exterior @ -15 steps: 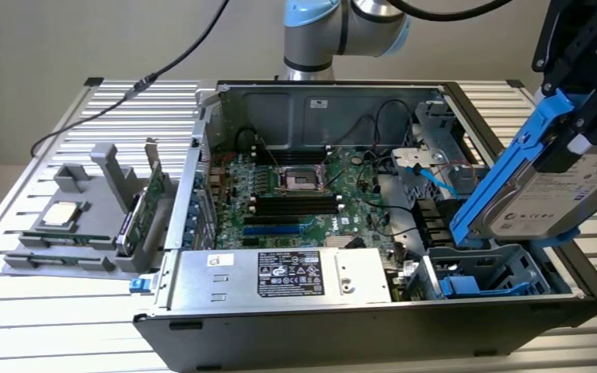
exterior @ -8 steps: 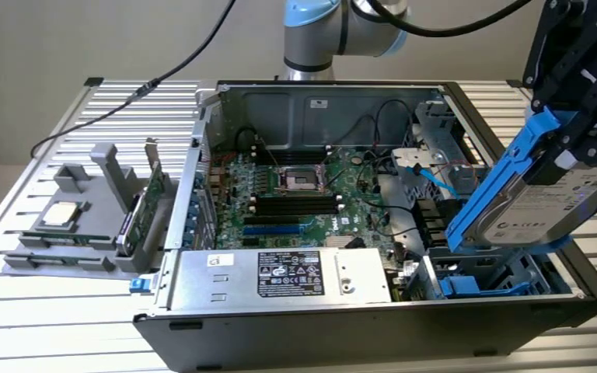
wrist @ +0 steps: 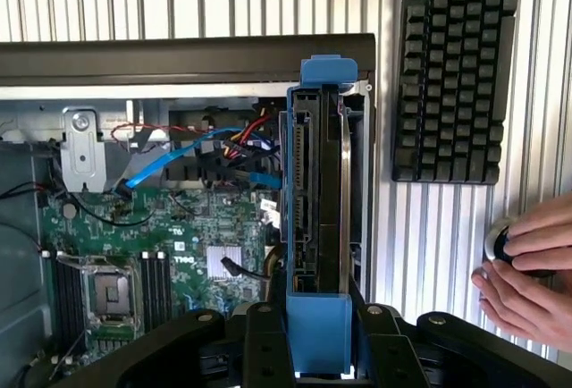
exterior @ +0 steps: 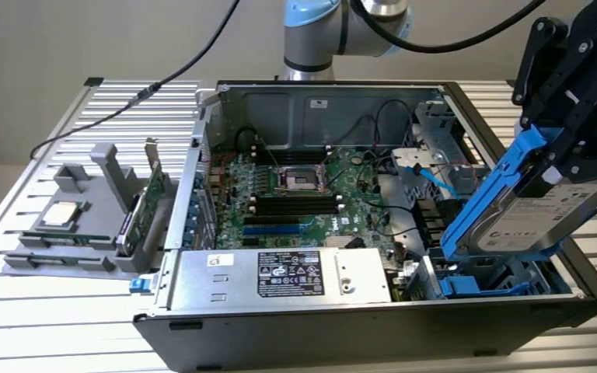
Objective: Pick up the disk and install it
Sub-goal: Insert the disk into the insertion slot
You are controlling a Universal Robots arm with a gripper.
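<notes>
One gripper (exterior: pixel 566 159), jaws partly closed and clamped on the disk (exterior: pixel 514 221) by its blue carrier. Disk is off the table and tilted, lower end over the blue drive bay (exterior: pixel 485 284) at the exterior view's right of the open case (exterior: pixel 382 330). Wrist view has it edge-on between the fingers (wrist: pixel 268 343). A person's hands (wrist: pixel 527 272) sit near the keyboard (wrist: pixel 456 66).

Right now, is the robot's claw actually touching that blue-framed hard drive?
Touching. In the wrist view the claw clamps the hard drive's blue frame from both sides; the exterior view shows it held tilted over the computer case.
</notes>
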